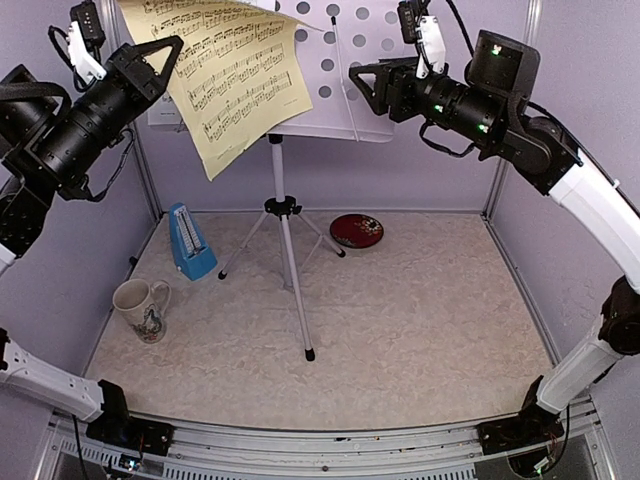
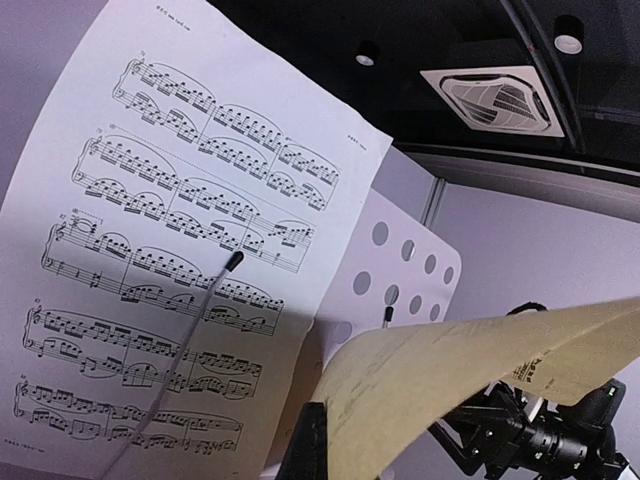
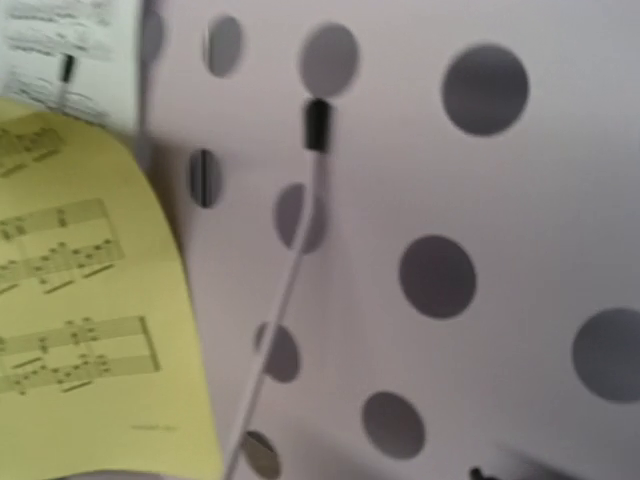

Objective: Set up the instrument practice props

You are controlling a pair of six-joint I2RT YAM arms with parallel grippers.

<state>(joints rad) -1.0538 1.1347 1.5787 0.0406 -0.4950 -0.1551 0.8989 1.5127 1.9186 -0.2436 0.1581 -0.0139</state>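
The white perforated music stand (image 1: 322, 112) rises on its silver tripod (image 1: 291, 262) at the back centre. High at the left, my left gripper (image 1: 170, 58) is shut on the edge of the yellow music sheet (image 1: 225, 75), which hangs tilted over the stand's left half. In the left wrist view one dark finger (image 2: 312, 445) presses on the curling yellow sheet (image 2: 470, 390). The white music sheet (image 2: 180, 250) rests on the stand under a wire arm. My right gripper (image 1: 364, 86) is open at the stand's right edge, holding nothing. The blue metronome (image 1: 190, 243) stands on the mat at the left.
A white patterned mug (image 1: 140, 308) sits at the mat's left edge, near the metronome. A red round plate (image 1: 356, 230) lies behind the tripod on the right. Pale purple walls close in the back and both sides. The stand's second wire arm (image 3: 290, 270) crosses the bare perforated desk (image 3: 430, 180).
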